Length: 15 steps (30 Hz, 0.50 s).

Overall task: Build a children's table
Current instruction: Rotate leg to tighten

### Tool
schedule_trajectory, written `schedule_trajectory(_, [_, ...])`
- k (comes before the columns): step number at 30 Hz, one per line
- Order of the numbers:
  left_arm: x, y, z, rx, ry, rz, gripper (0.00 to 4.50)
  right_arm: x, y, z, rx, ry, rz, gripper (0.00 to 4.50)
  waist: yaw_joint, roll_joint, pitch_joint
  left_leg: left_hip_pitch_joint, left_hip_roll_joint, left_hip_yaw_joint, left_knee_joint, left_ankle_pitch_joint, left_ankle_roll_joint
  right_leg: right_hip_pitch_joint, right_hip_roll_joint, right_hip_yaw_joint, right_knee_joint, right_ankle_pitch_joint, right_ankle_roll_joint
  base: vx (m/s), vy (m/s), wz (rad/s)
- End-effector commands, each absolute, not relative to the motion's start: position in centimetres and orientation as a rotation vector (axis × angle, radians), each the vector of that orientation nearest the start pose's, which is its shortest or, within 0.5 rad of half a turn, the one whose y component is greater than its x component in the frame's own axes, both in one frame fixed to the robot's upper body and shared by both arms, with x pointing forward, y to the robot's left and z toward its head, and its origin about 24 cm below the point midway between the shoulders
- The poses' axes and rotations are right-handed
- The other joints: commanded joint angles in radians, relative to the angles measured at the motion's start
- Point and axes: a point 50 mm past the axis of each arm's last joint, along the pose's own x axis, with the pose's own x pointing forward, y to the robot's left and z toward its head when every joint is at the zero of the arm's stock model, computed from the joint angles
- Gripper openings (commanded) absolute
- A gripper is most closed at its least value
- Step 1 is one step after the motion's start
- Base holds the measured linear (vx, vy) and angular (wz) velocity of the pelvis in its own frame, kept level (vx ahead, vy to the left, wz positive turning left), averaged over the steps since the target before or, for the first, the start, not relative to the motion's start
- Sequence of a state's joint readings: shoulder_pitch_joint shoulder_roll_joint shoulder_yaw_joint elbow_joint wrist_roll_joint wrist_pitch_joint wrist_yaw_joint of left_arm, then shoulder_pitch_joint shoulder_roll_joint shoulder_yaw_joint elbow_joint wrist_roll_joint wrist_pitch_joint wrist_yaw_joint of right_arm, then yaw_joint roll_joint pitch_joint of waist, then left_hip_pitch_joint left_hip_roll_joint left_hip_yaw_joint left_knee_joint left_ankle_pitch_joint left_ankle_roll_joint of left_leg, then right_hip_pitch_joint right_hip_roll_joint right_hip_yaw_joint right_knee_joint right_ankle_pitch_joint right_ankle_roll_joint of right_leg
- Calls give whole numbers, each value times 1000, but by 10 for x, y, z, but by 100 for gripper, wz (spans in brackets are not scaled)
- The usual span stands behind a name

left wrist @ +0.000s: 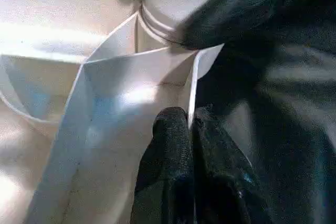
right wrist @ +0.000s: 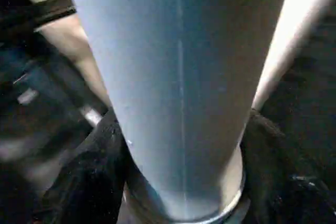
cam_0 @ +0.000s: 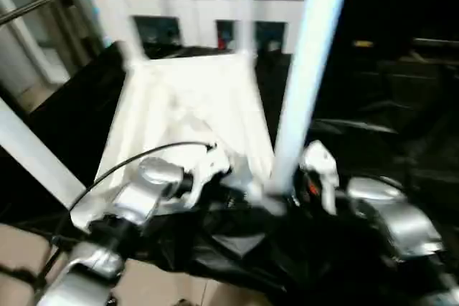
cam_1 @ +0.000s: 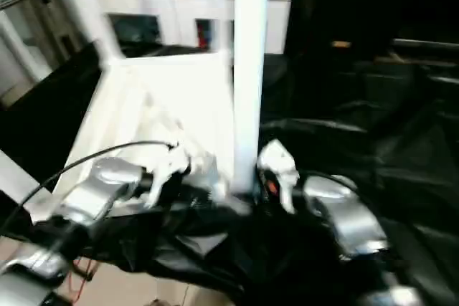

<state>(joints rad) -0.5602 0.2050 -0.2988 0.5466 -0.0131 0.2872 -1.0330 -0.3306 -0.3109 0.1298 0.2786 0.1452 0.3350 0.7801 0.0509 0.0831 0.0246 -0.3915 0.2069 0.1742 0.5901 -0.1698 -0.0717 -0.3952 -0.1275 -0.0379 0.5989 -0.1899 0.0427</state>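
White tabletop [cam_0: 186, 105] lying underside up on black cloth [cam_0: 64, 120], left gripper [left wrist: 190, 129] pinching its rim wall, right gripper [right wrist: 184, 182] clasping upright leg [cam_0: 308, 69] at near corner socket

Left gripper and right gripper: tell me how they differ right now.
The left gripper is shut on a thin rib at the tabletop's near edge; the right gripper sits at the base of an upright leg, a fat round tube. The left's fingers press together; the right's stand wide apart. Both work at the same near corner.
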Motion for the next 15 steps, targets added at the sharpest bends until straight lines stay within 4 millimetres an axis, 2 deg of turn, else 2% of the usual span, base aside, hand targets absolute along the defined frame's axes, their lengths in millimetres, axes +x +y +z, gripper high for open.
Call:
schedule_trajectory(1, [321, 70, 48, 173, 421, -1142, 0, 288, -124, 14, -67, 490, 837, 259, -9, -15, -39, 18, -4, 1, -90, -401, -21, 26, 0, 2, -95, -449, -145, 0, 0, 0])
schedule_trajectory(2, [321, 70, 48, 173, 421, -1142, 0, 288, -124, 14, -67, 490, 837, 259, -14, -19, -38, 21, -6, 0, -90, -417, -21, 25, 1, -1, -102, -475, -135, 0, 0, 0])
schedule_trajectory(3, [323, 63, 48, 158, 417, -1111, 0, 290, -119, 10, -49, 503, 780, 259, -16, -13, -37, 22, -7, -1, -91, -421, -21, 25, 2, -1, -103, -486, -130, 0, 0, 0])
schedule_trajectory(5, [322, 52, 48, 142, 406, -1081, 0, 293, -110, 4, -29, 533, 718, 259, -22, -10, -37, 25, -8, -2, -91, -433, -22, 20, 1, -2, -109, -506, -127, 0, 0, 0])
schedule_trajectory(6, [321, 48, 48, 127, 400, -1077, 0, 293, -105, 3, -36, 530, 715, 259, -28, -13, -36, 23, -8, -3, -92, -440, -23, 21, 2, -4, -111, -519, -120, 0, 0, 0])
schedule_trajectory(8, [318, 42, 48, 122, 391, -1093, 0, 294, -100, 4, -59, 504, 719, 259, -28, -11, -38, 22, -8, -4, -93, -444, -18, 22, 2, -4, -114, -522, -110, 0, 0, 0])
schedule_trajectory(9, [317, 40, 47, 127, 389, -1101, 0, 295, -99, 4, -63, 495, 717, 315, -28, -10, -39, 23, -8, -4, -93, -445, -14, 19, 3, -4, -115, -514, -110, 0, 0, 0])
schedule_trajectory(11, [315, 39, 46, 141, 390, -1118, 0, 297, -99, 5, -49, 487, 699, 329, -29, -9, -40, 19, -8, -4, -96, -434, -9, 24, 3, -4, -113, -491, -112, 0, 0, 0])
schedule_trajectory(13, [310, 42, 43, 172, 391, -1156, 0, 298, -101, 8, -8, 477, 702, 351, -30, -1, -42, 21, -5, -4, -100, -430, -9, 25, 4, -4, -112, -445, -126, 0, 0, 0])
schedule_trajectory(14, [310, 42, 43, 177, 390, -1161, 0, 298, -102, 10, -6, 474, 708, 351, -30, -3, -43, 18, -4, -4, -102, -423, -5, 29, 5, -4, -110, -413, -134, 0, 0, 0])
schedule_trajectory(15, [310, 44, 42, 180, 390, -1160, 0, 297, -103, 12, -4, 463, 729, 372, -30, -2, -43, 18, -4, -3, -102, -423, -4, 28, 5, -4, -110, -406, -137, 0, 0, 0])
